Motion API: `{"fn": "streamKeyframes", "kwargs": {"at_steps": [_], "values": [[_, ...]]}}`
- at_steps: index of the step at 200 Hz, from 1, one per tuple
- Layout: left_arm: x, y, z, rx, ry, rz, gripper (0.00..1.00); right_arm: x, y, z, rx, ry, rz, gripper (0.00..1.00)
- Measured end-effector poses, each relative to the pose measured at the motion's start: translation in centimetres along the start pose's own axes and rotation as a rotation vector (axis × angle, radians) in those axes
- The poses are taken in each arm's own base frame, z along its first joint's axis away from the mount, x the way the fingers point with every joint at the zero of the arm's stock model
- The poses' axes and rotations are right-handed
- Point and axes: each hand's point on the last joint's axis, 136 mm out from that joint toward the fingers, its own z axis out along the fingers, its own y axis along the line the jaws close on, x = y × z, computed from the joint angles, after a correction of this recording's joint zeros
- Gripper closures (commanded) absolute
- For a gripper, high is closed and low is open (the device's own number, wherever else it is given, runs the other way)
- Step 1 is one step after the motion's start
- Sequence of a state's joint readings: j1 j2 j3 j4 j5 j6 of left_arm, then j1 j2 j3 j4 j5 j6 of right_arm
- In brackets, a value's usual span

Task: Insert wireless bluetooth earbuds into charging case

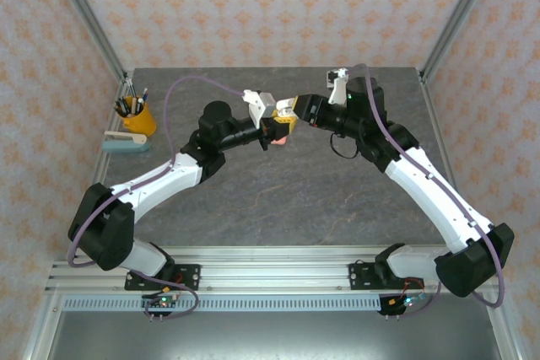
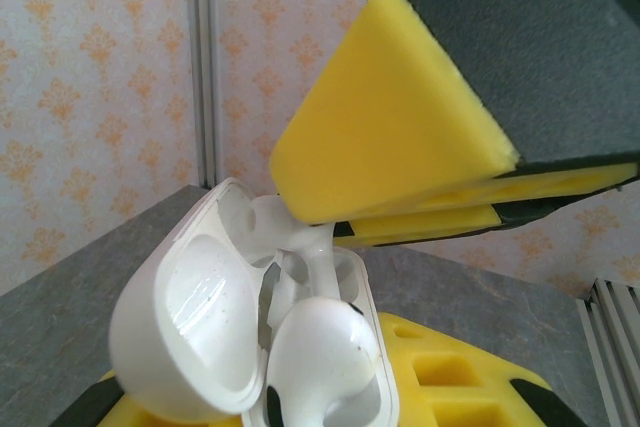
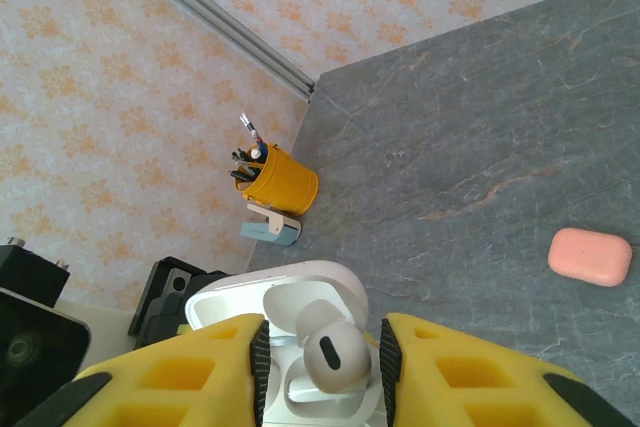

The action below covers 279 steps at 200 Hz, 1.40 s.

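Note:
My left gripper [image 1: 268, 128] is shut on the open white charging case [image 2: 190, 327], holding it above the middle of the table with its lid swung back. One white earbud [image 2: 320, 357] sits head-up in the case's well [image 3: 330, 357], and another is at the tips of my right gripper, its stem pointing down into the case. My right gripper [image 3: 323, 347] comes in from the right [image 1: 287, 111]. Its yellow fingers [image 2: 400, 127] straddle the earbud's head, with a narrow gap on each side. The left gripper's yellow fingers [image 2: 460, 377] show under the case.
A shut coral-pink case [image 3: 590, 255] lies on the grey table below the grippers [image 1: 283, 138]. At the far left stand a yellow pen cup [image 1: 137, 117] and a pale blue stapler [image 1: 126, 142]. Patterned walls and metal posts ring the table.

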State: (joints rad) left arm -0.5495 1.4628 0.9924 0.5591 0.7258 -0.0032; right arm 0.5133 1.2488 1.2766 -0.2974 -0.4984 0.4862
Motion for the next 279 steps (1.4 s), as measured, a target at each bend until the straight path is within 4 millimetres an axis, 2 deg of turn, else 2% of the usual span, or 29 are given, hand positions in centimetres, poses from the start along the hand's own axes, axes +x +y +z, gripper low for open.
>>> {"fn": "streamKeyframes", "kwargs": {"at_steps": [104, 185, 279], "values": [[-0.4, 0.0, 0.0, -0.001, -0.01, 0.002, 1.0, -0.3, -0.2, -0.1, 0.011, -0.01, -0.036, 0.88], [-0.4, 0.0, 0.0, 0.001, -0.012, -0.001, 1.0, -0.9, -0.1, -1.0, 0.051, -0.016, -0.088, 0.9], [-0.7, -1.1, 0.1, 0.083, 0.043, 0.047, 1.0, -2.1, 1.1, -4.8, 0.089, -0.066, -0.348, 0.93]]}}
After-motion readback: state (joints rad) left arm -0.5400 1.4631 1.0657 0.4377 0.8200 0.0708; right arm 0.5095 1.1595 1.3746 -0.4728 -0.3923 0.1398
